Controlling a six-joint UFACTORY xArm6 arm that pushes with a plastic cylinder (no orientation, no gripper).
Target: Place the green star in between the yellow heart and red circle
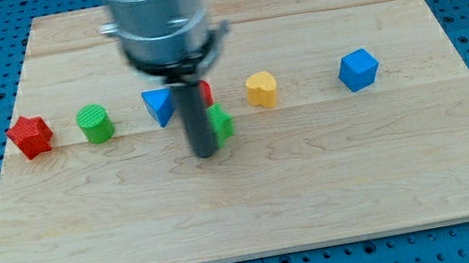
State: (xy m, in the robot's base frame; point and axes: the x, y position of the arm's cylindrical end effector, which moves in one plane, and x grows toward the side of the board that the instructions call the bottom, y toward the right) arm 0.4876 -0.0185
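The green star point(222, 124) lies near the board's middle, partly hidden behind my rod. My tip point(206, 153) touches the board just to the left of and below the star, right against it. The red circle point(205, 91) sits just above the star, mostly hidden by the rod. The yellow heart point(261, 90) lies to the right of the red circle and up-right of the star.
A blue triangle point(158, 106) lies just left of the rod. A green cylinder point(95, 123) and a red star point(30, 136) lie further left. A blue cube point(358, 70) lies at the right. The wooden board point(258, 214) sits on a blue pegboard.
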